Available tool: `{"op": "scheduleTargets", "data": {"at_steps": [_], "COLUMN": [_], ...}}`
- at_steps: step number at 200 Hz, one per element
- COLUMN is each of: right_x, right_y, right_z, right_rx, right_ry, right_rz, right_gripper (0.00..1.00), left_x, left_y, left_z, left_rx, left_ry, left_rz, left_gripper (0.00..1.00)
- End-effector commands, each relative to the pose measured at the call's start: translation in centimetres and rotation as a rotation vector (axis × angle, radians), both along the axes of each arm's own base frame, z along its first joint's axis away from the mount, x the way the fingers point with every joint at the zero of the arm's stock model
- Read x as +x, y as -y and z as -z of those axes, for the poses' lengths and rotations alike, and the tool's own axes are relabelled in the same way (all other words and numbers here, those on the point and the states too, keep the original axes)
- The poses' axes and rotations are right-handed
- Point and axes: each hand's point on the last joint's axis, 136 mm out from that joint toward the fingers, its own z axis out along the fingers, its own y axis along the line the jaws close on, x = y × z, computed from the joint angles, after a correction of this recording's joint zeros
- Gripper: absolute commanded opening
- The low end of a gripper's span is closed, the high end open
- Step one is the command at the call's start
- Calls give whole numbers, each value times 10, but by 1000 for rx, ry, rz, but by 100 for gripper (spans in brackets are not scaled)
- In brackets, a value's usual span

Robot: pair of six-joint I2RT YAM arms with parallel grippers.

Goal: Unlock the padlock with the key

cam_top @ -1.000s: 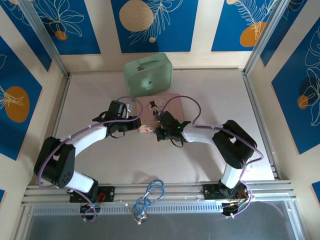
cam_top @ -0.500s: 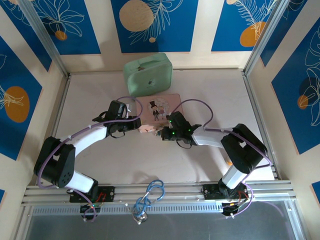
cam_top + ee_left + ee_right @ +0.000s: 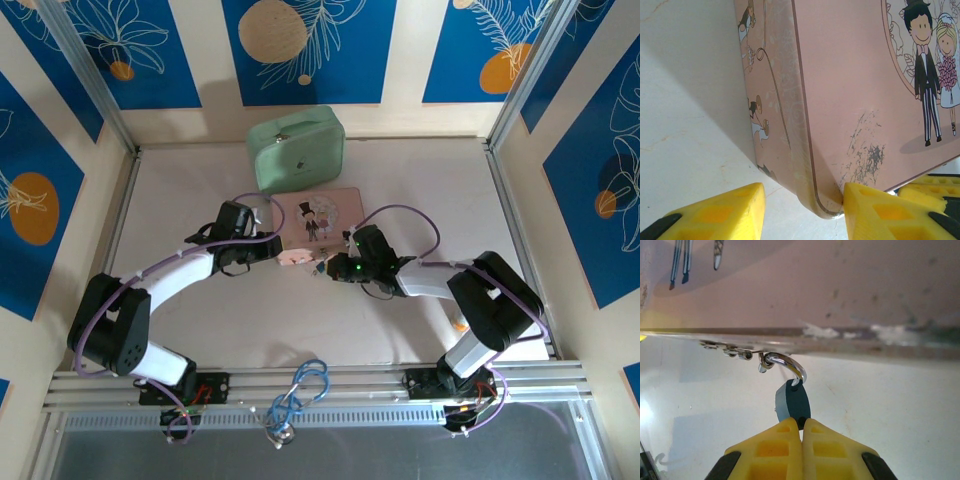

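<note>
Padlock [image 3: 792, 402] axis in line w/ R pincer [image 3: 801, 424], closed at its base; L pincer [image 3: 802, 195] open astride pink box [image 3: 865, 100] corner.

The flat box [image 3: 318, 222] lies in the middle of the table [image 3: 430, 180], with the bigger case [image 3: 296, 150] just behind it by the back wall. The left gripper [image 3: 805, 210] straddles the box's near left corner. The padlock [image 3: 792, 402] hangs off the box's near edge, its lower end at the tips of the shut right gripper [image 3: 802, 427] just in front.
</note>
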Motion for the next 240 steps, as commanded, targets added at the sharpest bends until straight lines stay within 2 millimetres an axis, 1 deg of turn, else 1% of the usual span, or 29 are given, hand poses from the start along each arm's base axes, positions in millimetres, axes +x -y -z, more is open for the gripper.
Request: {"op": "scheduleTargets", "data": {"at_steps": [1, 18, 51, 70, 90, 106, 133, 152, 177, 190, 210, 240], "right_x": [-3, -2, 5, 8, 8, 8, 7, 8, 9, 10, 12, 14], "right_y": [4, 8, 10, 9, 8, 10, 13, 14, 17, 14, 8, 3], "right_z": [1, 10, 20, 24, 23, 19, 16, 14, 15, 14, 13, 19], "right_rx": [11, -30, -92, -98, -94, -86, -81, -79, -87, -85, -74, -85], "right_ry": [-27, -54, -66, -76, -72, -55, -37, -29, -21, -6, 16, 18], "right_rz": [13, 34, 37, 30, 28, 33, 44, 50, 57, 42, 11, -25], "right_gripper": [0, 0, 0, 0, 0, 7, 27, 34, 41, 43, 45, 45], "left_x": [-12, -11, -10, -10, -10, -10, -10, -10, -9, -10, -10, -9], "left_y": [-15, -15, -14, -15, -16, -16, -15, -15, -15, -14, -14, -14], "left_z": [19, 20, 21, 19, 18, 18, 19, 19, 19, 19, 19, 19], "left_rx": [58, 56, 58, 66, 73, 74, 69, 68, 67, 65, 66, 66], "left_ry": [-58, -58, -60, -54, -52, -50, -53, -53, -52, -53, -55, -55], "left_rz": [-25, -26, -24, -20, -16, -13, -14, -12, -13, -12, -10, -10], "left_gripper": [44, 44, 44, 44, 44, 44, 44, 44, 44, 44, 44, 44]}}
